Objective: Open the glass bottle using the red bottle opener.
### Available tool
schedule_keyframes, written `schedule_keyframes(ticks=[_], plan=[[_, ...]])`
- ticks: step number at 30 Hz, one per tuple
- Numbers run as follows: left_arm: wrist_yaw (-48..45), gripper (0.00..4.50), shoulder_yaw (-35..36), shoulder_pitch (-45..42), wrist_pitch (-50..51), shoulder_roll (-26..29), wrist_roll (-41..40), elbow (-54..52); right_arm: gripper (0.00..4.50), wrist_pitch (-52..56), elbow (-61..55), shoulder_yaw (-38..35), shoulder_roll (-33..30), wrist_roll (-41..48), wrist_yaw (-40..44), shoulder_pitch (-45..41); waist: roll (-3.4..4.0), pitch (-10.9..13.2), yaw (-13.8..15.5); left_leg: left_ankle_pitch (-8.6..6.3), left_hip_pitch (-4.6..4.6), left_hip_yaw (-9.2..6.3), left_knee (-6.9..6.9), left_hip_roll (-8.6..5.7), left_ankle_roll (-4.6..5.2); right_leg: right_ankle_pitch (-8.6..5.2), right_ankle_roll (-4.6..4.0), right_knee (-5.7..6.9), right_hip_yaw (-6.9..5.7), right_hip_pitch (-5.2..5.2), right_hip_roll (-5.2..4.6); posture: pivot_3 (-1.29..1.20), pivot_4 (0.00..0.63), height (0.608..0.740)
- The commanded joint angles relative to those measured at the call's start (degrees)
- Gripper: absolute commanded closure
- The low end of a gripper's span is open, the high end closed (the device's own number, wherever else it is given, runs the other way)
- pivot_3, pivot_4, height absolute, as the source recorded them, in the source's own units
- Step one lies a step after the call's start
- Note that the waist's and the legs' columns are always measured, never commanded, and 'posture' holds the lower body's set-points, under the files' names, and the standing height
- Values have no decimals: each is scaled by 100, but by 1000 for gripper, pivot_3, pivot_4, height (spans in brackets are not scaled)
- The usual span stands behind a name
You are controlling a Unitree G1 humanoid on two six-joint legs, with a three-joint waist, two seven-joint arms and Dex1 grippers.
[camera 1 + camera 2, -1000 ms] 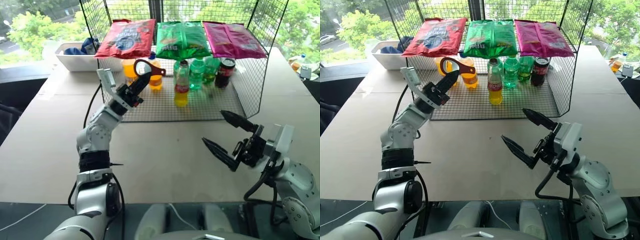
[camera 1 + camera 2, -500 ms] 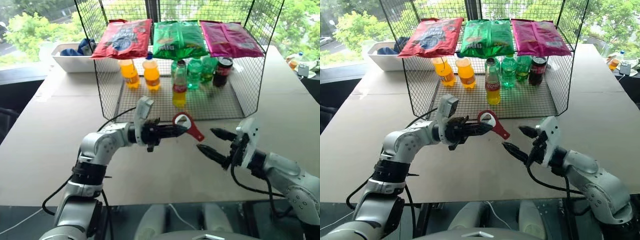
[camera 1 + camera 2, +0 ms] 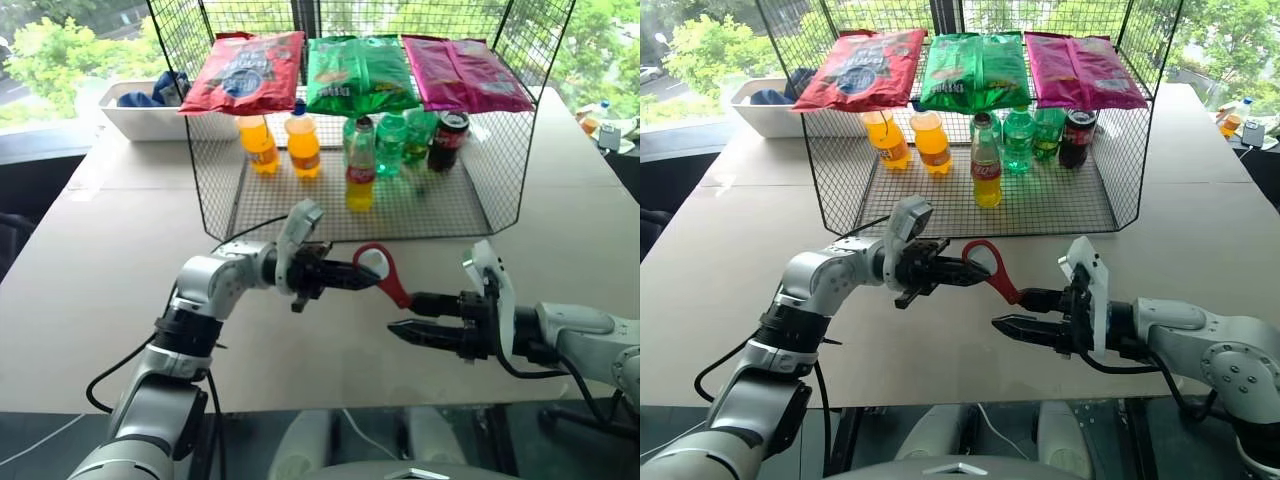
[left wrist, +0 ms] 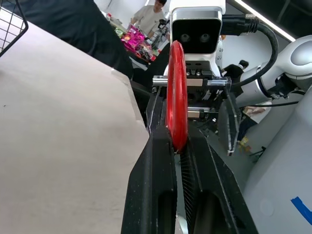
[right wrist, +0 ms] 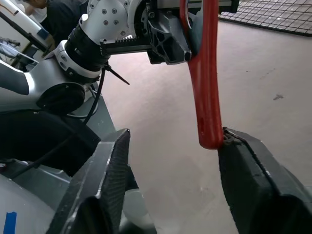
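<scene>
My left gripper (image 3: pixel 352 277) is clamped on the red bottle opener (image 3: pixel 383 274), its handle tip touching one parted finger of my right gripper (image 3: pixel 410 316), where closing off-centre could twist it loose, far from the glass bottle (image 3: pixel 360 166).

Beige table (image 3: pixel 90 260) beneath bright windows (image 3: pixel 60 40) showing trees.

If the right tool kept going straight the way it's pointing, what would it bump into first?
Probably the opener: its handle tip already hangs by the right tool, which points toward the left tool holding it. Depth is uncertain.
</scene>
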Motion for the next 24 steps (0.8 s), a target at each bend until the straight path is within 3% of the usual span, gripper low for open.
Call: schedule_keyframes(ticks=[1, 2, 4, 15, 24], plan=[[70, 4500, 59, 26, -84, -67, 34, -119, 3342, 7, -207, 126, -90, 92, 65, -18, 0, 0, -1, 0, 0, 0, 0, 0, 0, 0, 0, 1, 0, 0, 0, 0, 150, 740], [94, 4500, 78, 46, -73, -78, 29, -138, 3950, -16, -205, 133, -88, 51, 58, -10, 0, 0, -1, 0, 0, 1, 0, 0, 0, 0, 0, 1, 0, 0, 0, 0, 150, 740], [88, 4500, 76, 110, -43, -61, 18, -207, 4469, -61, -162, 121, -58, 49, 12, -27, 0, 0, -2, 0, 0, 1, 0, 0, 0, 0, 0, 1, 0, 0, 0, 0, 150, 740], [98, 4500, -29, 273, 45, -46, -7, -452, 4469, -69, -35, 195, 7, 226, -116, -118, 0, 0, -1, 0, 1, 2, 1, 1, 0, 0, 0, 3, 1, -1, 1, 0, 150, 740], [105, 4500, -42, 277, 71, -67, 2, -491, 4469, -134, 67, 243, 391, 717, -818, -121, -1, 0, -1, 0, 1, 2, 2, 1, 0, 0, 0, 5, 2, -1, 0, 0, 150, 740]])
